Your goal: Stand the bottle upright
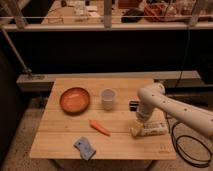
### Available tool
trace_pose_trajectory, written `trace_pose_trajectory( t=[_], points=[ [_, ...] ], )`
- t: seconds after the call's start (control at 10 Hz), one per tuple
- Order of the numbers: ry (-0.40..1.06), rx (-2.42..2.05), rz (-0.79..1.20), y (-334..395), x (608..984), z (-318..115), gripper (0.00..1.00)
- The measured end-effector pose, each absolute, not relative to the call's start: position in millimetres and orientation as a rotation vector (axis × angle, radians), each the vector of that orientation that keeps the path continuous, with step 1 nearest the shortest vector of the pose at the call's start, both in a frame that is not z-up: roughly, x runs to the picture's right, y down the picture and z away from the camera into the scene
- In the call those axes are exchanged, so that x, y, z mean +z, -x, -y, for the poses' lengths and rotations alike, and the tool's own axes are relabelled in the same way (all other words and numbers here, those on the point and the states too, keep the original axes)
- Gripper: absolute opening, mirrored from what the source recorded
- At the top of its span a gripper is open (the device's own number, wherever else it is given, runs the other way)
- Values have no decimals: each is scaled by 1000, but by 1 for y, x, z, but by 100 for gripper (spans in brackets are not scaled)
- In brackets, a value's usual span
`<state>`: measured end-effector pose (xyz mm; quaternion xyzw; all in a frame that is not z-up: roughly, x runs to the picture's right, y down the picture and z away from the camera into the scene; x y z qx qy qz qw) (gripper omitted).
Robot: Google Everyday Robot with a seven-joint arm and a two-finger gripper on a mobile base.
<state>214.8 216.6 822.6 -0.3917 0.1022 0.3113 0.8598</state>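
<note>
A pale bottle (152,129) lies on its side near the front right of the wooden table (60,140), its length running left to right. My gripper (138,127) points down at the bottle's left end, right at or touching it. The white arm (175,107) reaches in from the right.
An orange bowl (75,99) sits at the left. A clear plastic cup (108,98) stands at the middle. An orange carrot (100,127) lies in front of the cup. A blue sponge (84,147) lies near the front edge. A black cable (176,145) hangs at the right of the table.
</note>
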Motion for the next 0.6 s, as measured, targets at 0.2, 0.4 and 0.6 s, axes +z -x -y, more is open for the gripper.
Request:
trace_pose_trajectory(
  t=[0.2, 0.4, 0.6],
  points=[
    [815, 605, -214, -214, 822, -219, 80],
    [792, 524, -214, -212, 822, -223, 80],
    [771, 452, -196, -217, 823, -227, 80]
  ],
)
